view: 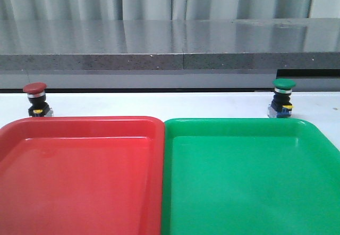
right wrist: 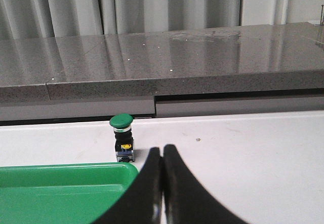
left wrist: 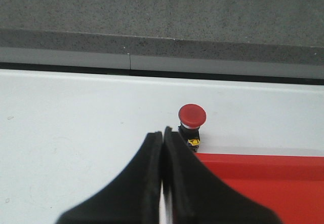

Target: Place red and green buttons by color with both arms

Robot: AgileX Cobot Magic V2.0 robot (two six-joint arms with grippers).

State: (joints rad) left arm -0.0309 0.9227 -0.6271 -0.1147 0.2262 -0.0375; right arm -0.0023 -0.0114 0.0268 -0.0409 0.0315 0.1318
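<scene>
On the left, we see the left pincer [left wrist: 163, 135] pressed together, its two black fingers meeting tip to tip with nothing between them. It hangs over the white tabletop [left wrist: 76, 133], its tips high up and well short of the red button [left wrist: 192, 114]. That button stands upright, long axis vertical, dark red cap on top and yellow tab low on its body, just beyond the far left corner of the red tray [view: 79, 176]; from the front we find it at the tabletop's far left [view: 35, 89].

The red tray and green tray [view: 249, 182] lie side by side, edges touching.

On the right, the green button [view: 283, 84] stands upright too, cap up, axis vertical, behind the green tray's far edge. We see the right pincer [right wrist: 162, 150] closed as well, fingers pressed together and gripping nothing, high above the table and well away from the green button [right wrist: 122, 121].
</scene>
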